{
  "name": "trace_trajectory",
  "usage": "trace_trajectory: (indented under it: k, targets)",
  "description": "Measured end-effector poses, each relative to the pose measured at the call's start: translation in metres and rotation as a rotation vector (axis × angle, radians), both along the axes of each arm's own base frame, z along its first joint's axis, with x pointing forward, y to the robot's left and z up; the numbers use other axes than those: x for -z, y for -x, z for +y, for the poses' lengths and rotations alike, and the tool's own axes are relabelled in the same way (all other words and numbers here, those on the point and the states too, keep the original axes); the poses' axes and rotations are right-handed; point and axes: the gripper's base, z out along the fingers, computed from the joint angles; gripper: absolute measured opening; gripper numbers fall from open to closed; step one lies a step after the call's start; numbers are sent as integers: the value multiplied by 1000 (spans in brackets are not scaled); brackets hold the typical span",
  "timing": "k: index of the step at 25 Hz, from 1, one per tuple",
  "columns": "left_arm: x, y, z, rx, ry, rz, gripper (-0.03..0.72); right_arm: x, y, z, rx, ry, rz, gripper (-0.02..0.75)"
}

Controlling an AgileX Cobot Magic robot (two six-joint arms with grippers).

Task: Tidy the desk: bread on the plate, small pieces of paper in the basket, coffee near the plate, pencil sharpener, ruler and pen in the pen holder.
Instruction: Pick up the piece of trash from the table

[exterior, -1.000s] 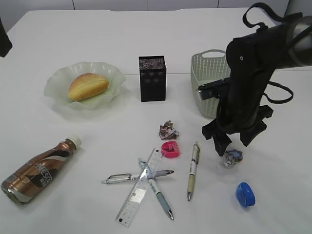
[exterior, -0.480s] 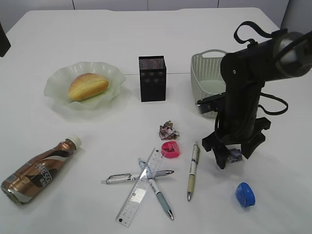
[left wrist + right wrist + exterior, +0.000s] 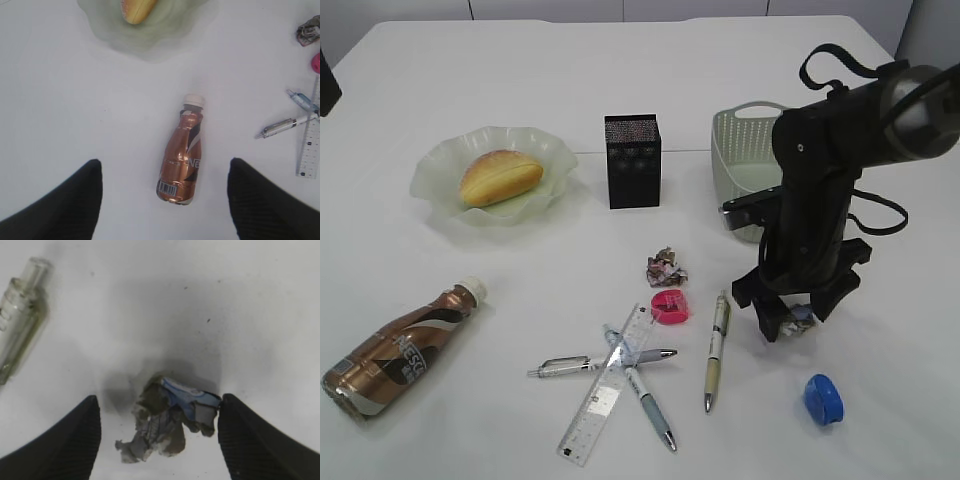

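Observation:
My right gripper (image 3: 798, 316) is down at the desk (image 3: 470, 60), open, its fingers on either side of a crumpled piece of paper (image 3: 170, 420); the wad touches the right finger (image 3: 265, 440). A second paper wad (image 3: 666, 268) lies left of it. My left gripper (image 3: 162, 200) hangs open above the coffee bottle (image 3: 181, 160), which lies on its side. The bread (image 3: 500, 177) sits on the green plate (image 3: 440, 190). The black pen holder (image 3: 633, 160) and the basket (image 3: 740, 150) stand behind. A pink pencil sharpener (image 3: 670, 306), the ruler (image 3: 605, 388) and pens (image 3: 716, 350) lie in front.
A blue round sharpener (image 3: 823, 398) lies right of the pens, near the front edge. The basket stands just behind my right arm. Two crossed pens (image 3: 645, 395) lie under the ruler. A pen's clear end (image 3: 20, 315) shows left of my right gripper.
My right gripper has moved down over the paper wad, which lay beside its fingers a second ago and now lies between them. Everything else is unmoved.

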Motion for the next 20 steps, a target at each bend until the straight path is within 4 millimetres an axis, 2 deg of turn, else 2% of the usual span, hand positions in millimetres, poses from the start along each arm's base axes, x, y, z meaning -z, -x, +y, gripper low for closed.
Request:
trace_trajectory:
  k: [20]
  targets:
    - [0, 0, 0, -1, -5, -2, 560, 0, 0, 0, -1, 5, 3, 561]
